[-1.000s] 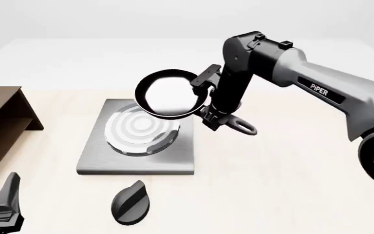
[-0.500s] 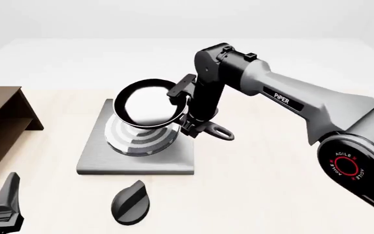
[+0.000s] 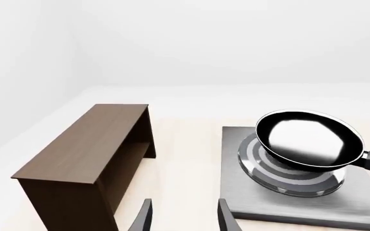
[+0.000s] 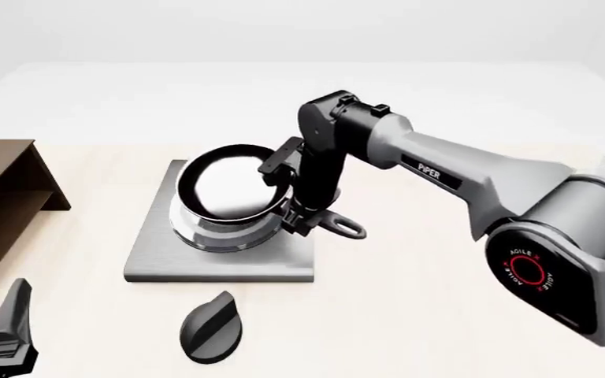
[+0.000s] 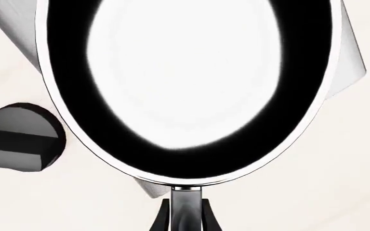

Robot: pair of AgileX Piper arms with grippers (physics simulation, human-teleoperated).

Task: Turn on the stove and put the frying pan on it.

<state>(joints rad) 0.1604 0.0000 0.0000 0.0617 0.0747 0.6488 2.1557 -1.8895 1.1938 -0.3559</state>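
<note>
Frying pan (image 4: pixel 226 187) over stove (image 4: pixel 218 264) burner, pinched by right end effector (image 4: pixel 300 214), knob (image 4: pixel 211 326) nearby, left end effector (image 3: pixel 181 217) spread.

Right arm (image 4: pixel 439 173) swings left and lowers: frying pan (image 4: pixel 229 189) goes from above the stove's (image 4: pixel 218 264) far right corner to centred over the burner (image 4: pixel 224 228), much lower, less tilted.

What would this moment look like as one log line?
right end effector: grips frying pan handle | pan: over stove burner | left end effector: open, idle
</note>
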